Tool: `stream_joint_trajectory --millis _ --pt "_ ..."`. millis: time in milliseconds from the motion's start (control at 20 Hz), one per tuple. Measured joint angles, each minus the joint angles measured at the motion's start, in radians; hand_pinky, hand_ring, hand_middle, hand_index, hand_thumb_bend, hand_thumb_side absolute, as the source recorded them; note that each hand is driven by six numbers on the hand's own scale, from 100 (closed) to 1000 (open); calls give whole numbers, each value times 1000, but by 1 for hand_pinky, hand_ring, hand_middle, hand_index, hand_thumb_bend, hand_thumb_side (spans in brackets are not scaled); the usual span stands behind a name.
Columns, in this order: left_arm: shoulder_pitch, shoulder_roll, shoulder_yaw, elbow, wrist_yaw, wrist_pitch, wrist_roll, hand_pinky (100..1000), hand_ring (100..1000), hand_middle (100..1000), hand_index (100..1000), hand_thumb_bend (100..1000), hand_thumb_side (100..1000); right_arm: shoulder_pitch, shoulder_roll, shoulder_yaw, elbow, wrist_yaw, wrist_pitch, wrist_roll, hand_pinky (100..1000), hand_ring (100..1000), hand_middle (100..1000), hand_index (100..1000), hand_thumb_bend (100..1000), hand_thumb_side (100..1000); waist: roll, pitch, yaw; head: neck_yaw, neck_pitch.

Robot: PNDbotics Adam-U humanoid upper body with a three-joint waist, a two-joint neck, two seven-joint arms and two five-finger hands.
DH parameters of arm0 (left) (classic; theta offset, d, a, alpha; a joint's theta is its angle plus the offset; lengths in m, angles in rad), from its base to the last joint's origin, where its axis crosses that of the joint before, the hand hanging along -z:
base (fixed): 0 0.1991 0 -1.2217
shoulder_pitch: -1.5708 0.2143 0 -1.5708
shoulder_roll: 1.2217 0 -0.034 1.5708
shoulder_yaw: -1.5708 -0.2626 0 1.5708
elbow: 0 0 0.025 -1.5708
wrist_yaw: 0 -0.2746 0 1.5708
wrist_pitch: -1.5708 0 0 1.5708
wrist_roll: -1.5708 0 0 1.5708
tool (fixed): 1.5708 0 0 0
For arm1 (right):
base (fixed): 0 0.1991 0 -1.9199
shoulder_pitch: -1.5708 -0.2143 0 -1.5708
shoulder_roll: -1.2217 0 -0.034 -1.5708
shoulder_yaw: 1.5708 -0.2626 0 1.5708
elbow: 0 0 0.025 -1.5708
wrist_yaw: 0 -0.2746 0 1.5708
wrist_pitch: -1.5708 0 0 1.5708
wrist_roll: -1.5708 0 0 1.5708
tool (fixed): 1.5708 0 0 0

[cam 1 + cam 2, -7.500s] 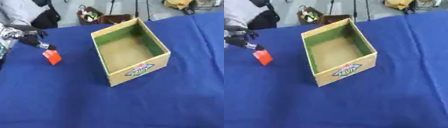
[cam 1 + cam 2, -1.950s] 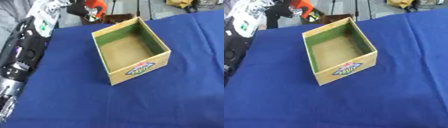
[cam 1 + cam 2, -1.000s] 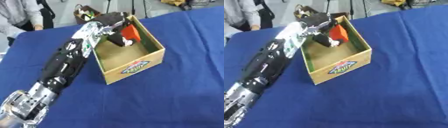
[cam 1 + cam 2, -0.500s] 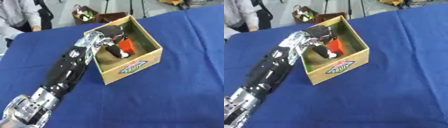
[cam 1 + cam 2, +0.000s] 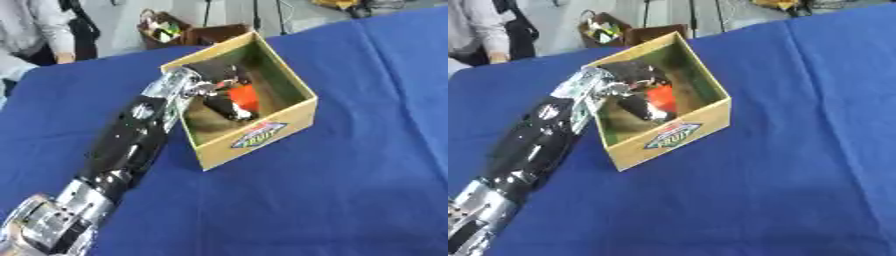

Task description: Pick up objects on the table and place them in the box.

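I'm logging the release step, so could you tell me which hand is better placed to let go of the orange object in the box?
Left. The left hand is already inside the box, fingers around the orange object. The right hand appears in neither view.

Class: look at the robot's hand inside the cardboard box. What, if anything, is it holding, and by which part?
The left hand holds a small orange-red object inside the box, its fingers curled around the object's left side. The exact part gripped cannot be told.
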Motion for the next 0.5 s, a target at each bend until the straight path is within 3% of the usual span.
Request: stream_joint_trajectory --millis 50,100,250,300,350,400,500 --pt "1 0 9 -12 0 9 8 450 785 810 1000 1000 1000 0 0 0 0 0 0 0 567 408 387 585 100 629 -1 0 0 -1 0" --pt "2 0 18 -29 2 18 18 402 765 790 992 918 1000 1 0 0 0 0 0 0 567 408 387 585 100 628 -3 0 1 -1 1" --pt "2 5 61 -92 28 35 58 341 731 747 975 806 1000 4 0 -1 0 0 1 -3 567 408 387 585 100 628 -11 0 9 -1 9" --pt "1 11 81 -116 41 36 73 286 682 703 950 540 1000 4 0 -1 0 0 2 -4 567 408 387 585 100 628 -14 0 13 -1 10" --pt "-1 17 104 -141 54 37 88 272 668 690 943 477 1000 5 1 -2 0 0 2 -6 567 408 387 585 100 628 -16 0 17 0 12" --pt "-3 20 128 -167 70 37 104 242 623 635 902 296 1000 5 1 -4 0 0 1 -8 567 408 387 585 100 629 -18 -1 21 0 15" --pt "-7 23 178 -218 101 36 136 202 577 587 860 211 1000 10 1 -5 0 0 1 -11 566 408 388 585 100 628 -24 -2 33 0 18"
